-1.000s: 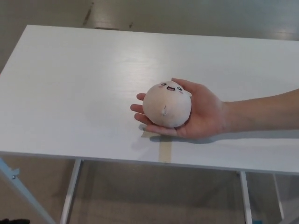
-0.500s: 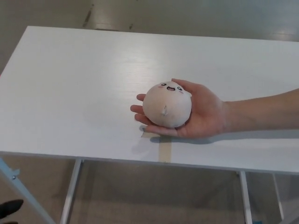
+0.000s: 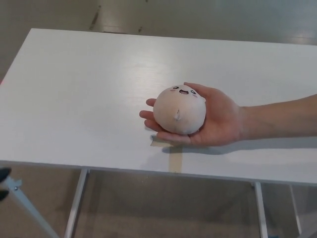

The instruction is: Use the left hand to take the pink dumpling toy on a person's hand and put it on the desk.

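The pink dumpling toy, round with a small smiling face on top, rests in a person's open palm. That palm hovers just above the white desk near its front edge, and the forearm comes in from the right. Only a dark sliver of my left hand shows at the picture's left edge, below the desk's front edge and far from the toy. Too little of it shows to tell its state. My right hand is out of the picture.
A strip of tan tape lies on the desk's front edge under the person's palm. Metal desk legs stand below, and a slanted pale bar crosses the lower left corner.
My left hand has risen along the left edge from the bottom corner to just under the desk's front edge. The toy and the person's hand stay as they were.
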Tool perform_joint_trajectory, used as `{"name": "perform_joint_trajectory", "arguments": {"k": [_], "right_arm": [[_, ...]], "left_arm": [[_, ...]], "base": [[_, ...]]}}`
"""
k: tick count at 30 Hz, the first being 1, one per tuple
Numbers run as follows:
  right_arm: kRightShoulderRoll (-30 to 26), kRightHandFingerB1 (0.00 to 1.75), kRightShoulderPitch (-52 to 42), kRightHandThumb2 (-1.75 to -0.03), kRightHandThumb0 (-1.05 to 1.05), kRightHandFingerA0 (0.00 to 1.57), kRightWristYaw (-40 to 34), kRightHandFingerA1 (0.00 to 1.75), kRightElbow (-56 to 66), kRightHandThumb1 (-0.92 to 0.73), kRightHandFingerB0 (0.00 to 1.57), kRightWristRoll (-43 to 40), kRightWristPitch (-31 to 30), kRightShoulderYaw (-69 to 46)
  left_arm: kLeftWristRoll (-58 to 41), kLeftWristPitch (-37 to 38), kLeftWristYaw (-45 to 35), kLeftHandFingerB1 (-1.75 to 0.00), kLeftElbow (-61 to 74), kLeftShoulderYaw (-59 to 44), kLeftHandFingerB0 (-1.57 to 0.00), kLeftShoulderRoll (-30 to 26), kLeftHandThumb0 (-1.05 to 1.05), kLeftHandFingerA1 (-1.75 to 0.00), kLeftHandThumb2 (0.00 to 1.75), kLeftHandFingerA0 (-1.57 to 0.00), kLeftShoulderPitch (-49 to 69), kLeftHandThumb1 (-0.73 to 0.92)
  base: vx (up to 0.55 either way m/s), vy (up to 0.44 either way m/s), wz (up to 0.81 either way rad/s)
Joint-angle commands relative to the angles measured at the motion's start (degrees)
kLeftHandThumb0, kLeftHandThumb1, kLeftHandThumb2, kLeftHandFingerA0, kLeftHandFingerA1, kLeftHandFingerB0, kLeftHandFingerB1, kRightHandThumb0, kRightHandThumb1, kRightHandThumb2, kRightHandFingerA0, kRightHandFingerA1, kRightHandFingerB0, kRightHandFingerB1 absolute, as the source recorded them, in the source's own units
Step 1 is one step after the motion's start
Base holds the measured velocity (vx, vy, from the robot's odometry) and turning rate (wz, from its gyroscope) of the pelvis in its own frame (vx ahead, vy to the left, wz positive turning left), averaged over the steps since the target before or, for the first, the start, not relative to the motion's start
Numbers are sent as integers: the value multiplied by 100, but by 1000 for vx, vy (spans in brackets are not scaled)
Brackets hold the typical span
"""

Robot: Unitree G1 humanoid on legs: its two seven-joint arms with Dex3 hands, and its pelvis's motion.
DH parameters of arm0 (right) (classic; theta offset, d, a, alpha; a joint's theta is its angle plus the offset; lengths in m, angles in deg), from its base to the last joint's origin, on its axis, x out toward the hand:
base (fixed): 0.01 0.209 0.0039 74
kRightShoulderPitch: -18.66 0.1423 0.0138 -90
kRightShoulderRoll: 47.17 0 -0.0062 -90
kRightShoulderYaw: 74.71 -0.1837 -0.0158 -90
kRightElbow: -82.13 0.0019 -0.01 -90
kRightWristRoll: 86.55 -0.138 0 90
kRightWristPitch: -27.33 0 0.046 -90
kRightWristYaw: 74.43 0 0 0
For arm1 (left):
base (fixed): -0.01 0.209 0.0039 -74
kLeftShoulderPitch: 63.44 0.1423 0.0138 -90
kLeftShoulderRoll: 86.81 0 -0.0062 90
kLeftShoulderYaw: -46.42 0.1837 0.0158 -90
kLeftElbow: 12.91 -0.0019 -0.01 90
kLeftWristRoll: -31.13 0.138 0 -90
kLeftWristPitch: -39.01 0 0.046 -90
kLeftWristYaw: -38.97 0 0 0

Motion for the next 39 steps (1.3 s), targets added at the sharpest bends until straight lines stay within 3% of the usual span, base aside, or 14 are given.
{"name": "perform_joint_trajectory", "arguments": {"k": [1, 7, 16, 17, 23, 28, 30, 31, 32, 33, 34, 35, 37, 39], "right_arm": [[-89, 43, 17, -60, -20, 67, 144, 46, 18, -67, 54, -4, -25, 27], [-91, 43, 31, -60, -21, 66, 177, 46, 6, -67, 54, -4, -29, 30], [-154, 44, 103, -60, -21, 66, 245, 45, -4, -67, 57, 38, -98, 81], [-157, 44, 104, -60, -21, 66, 241, 45, -7, -67, 57, 48, -100, 89], [-168, 44, 167, -60, -21, 66, 171, 45, -8, -67, 57, 78, -130, 131], [-160, 44, 191, -60, -21, 66, 177, 45, -6, -67, 57, 72, -133, 141], [-158, 43, 194, -60, -21, 66, 215, 45, -1, -67, 56, 66, -117, 146], [-153, 43, 204, -60, -21, 66, 245, 45, 12, -67, 55, 63, -98, 153], [-152, 43, 208, -60, -21, 66, 250, 45, 15, -67, 55, 62, -94, 154], [-152, 43, 213, -60, -21, 66, 251, 46, 20, -67, 56, 65, -92, 161], [-150, 44, 210, -60, -20, 66, 247, 46, 26, -67, 56, 71, -84, 172], [-154, 44, 204, -60, -20, 66, 250, 46, 27, -67, 57, 76, -74, 178], [-161, 44, 198, -60, -20, 66, 256, 46, 25, -67, 57, 81, -63, 186], [-157, 44, 200, -60, -20, 67, 253, 46, 20, -67, 57, 65, -51, 170]], "left_arm": [[-2192, 216, -178, -41, 2540, -1047, -36, -838, -54, -47, 66, -42, -583, 35], [-1972, -652, -158, -40, 2355, -988, -34, -1570, -56, -47, 67, -42, -1810, 36], [-1615, -2489, -213, -38, 1629, 425, -27, -2626, -59, -45, 69, -35, -4266, 38], [-1506, -2576, -253, -31, 1522, 590, -31, -2634, -53, -36, 54, -38, -4482, 44], [-611, -2891, -649, -37, 547, 1868, -23, -2411, -62, -42, 69, -28, -6031, 39], [-80, -3137, -978, -36, 4, 2653, -20, -2285, -62, -41, 69, -24, -6807, 39], [201, -3307, -1205, -28, -216, 3089, -22, -2262, -58, -32, 55, -27, -7176, 45], [428, -3427, -1395, -49, -421, 3418, -6, -2241, -30, -51, 82, -7, -7466, 18], [479, -3449, -1438, -49, -483, 3497, -6, -2232, -30, -51, 82, -7, -7539, 18], [552, -3505, -1508, -28, -589, 3636, -18, -2218, -61, -31, 54, -21, -7669, 44], [623, -3587, -1598, -47, -731, 3806, 0, -2187, -32, -48, 80, 0, -7830, 16], [733, -3646, -1712, -25, -897, 3996, -12, -2134, -66, -31, 62, -8, -7990, 38], [871, -3721, -1854, -25, -1118, 4255, -12, -2074, -66, -31, 62, -8, -8211, 38], [1053, -3855, -2007, -13, -1325, 4550, -1, -1989, -60, -5, 75, 0, -8436, 38]], "base": [[0, 0, 0], [0, 0, 0], [0, 0, 1], [0, 0, 0], [0, 0, 0], [0, 0, 0], [0, 0, 0], [0, 0, 0], [0, 0, 0], [0, 0, 0], [0, 0, 0], [0, 0, 0], [0, 0, 0], [0, 0, 0]]}}
